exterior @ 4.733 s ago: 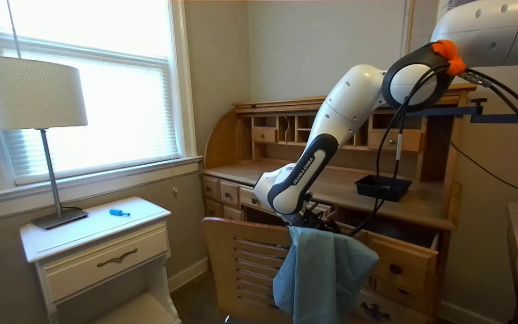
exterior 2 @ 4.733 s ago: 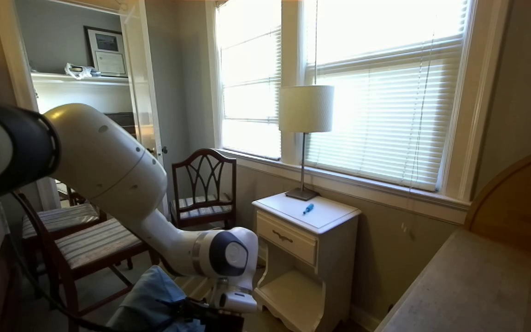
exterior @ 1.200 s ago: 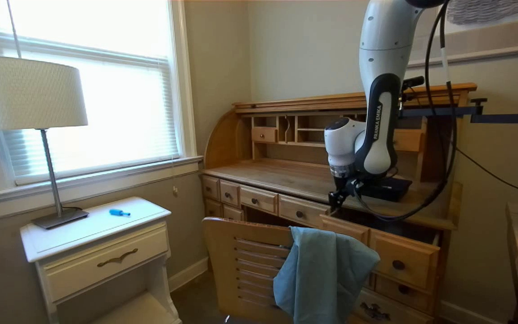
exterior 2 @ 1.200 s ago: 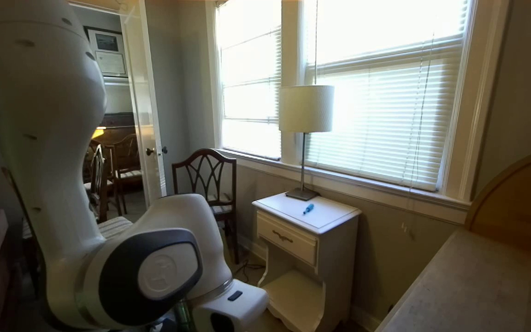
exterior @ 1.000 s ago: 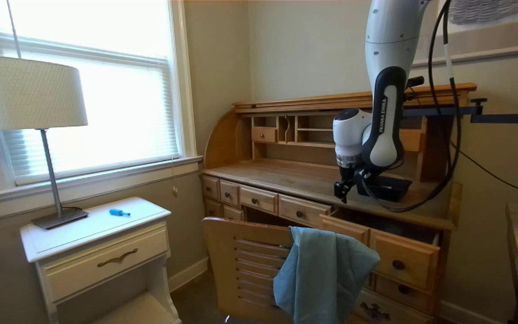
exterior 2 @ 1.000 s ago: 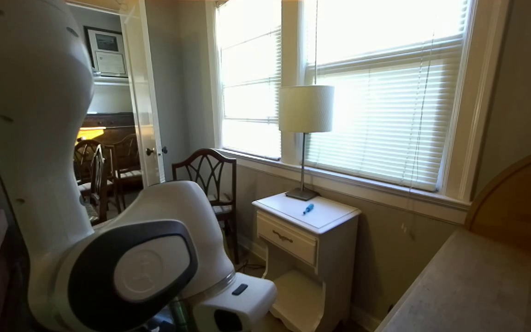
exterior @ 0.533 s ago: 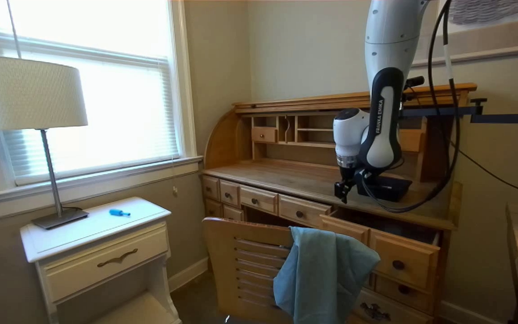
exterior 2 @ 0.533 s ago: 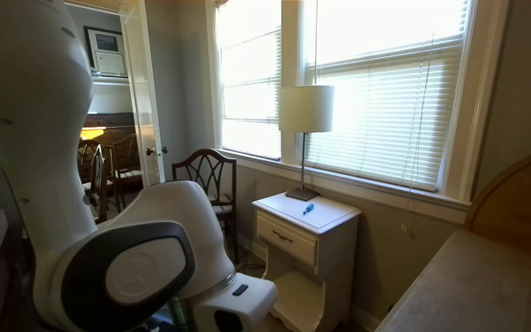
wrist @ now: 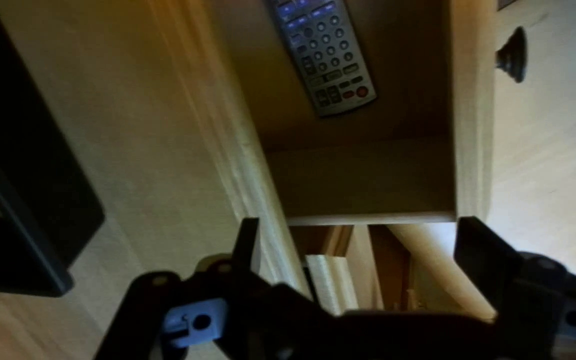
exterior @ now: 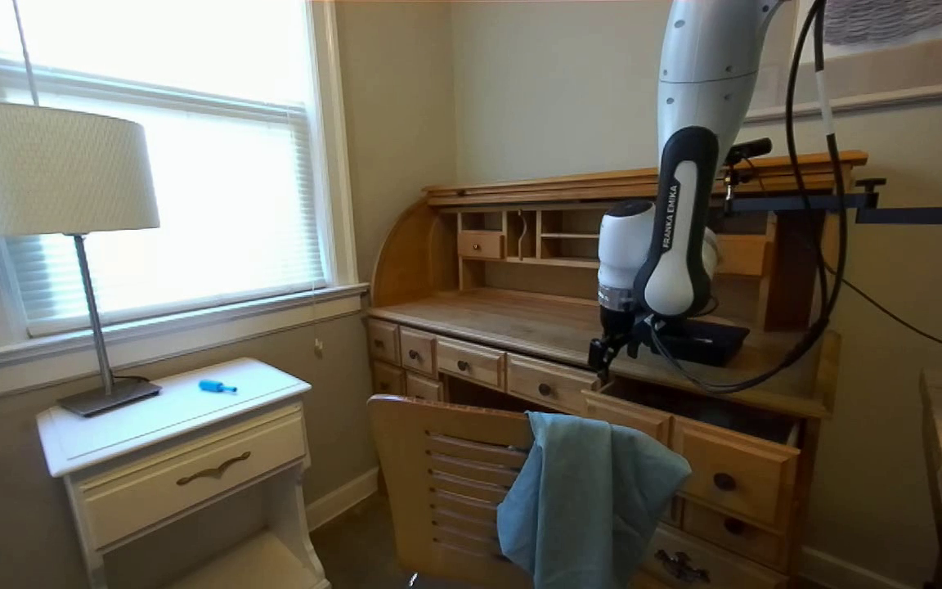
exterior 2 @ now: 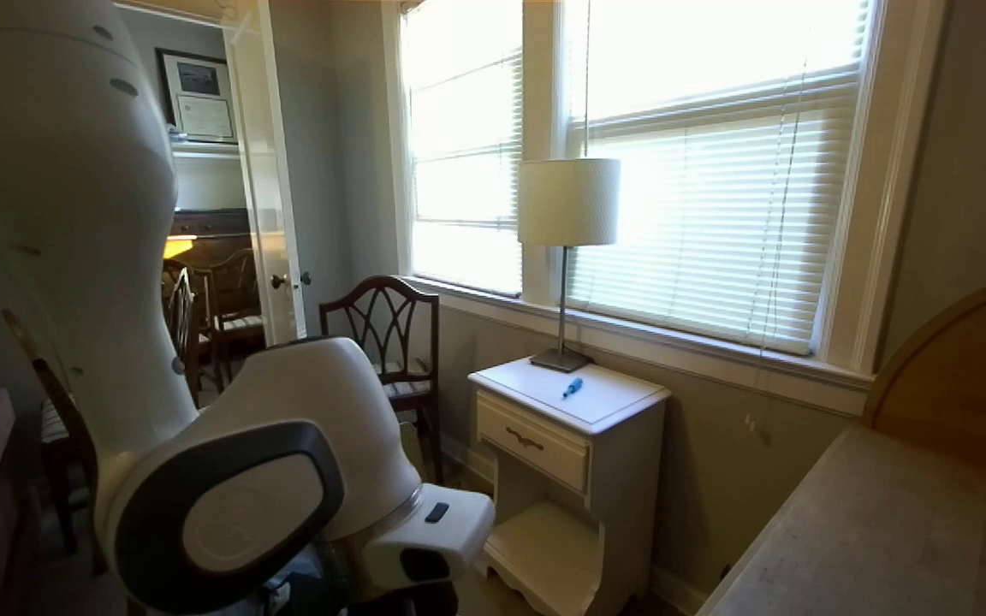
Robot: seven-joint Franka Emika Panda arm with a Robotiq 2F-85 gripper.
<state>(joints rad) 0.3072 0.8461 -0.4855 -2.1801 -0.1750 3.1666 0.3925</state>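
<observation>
Wrist cam's your best look here. Your gripper (wrist: 358,225) has its fingers spread wide with nothing between them, over one end of the pulled-out drawer (wrist: 473,130). The remote (wrist: 325,60) lies flat on the drawer's bottom, slanted, well apart from the fingertips, its upper end cut off by the frame. One finger overlaps the edge of the desk (wrist: 138,130), the other overlaps the drawer's front corner; can't tell if anything's touching. I'd go easy on losing height right there, since both tips look lined up with wood. If you need room, my bet is narrowing the spread or turning the wrist so both fingers clear the walls. Don't snag the knob (wrist: 513,55) on the drawer front, and give the black tray (wrist: 38,165) some space.

In an exterior view, the gripper points down just beside the drawer's corner. The chair (exterior: 405,474), with a blue cloth (exterior: 594,499) over its back, stands right in front, so watch it if you swing outward. Remote's hidden from here.

In an exterior view, your arm (exterior 2: 236,496) fills the near side and the fingers don't show, so don't trust it for lining up. A small blue item (exterior 2: 573,388) sits on the white nightstand (exterior 2: 613,406).
</observation>
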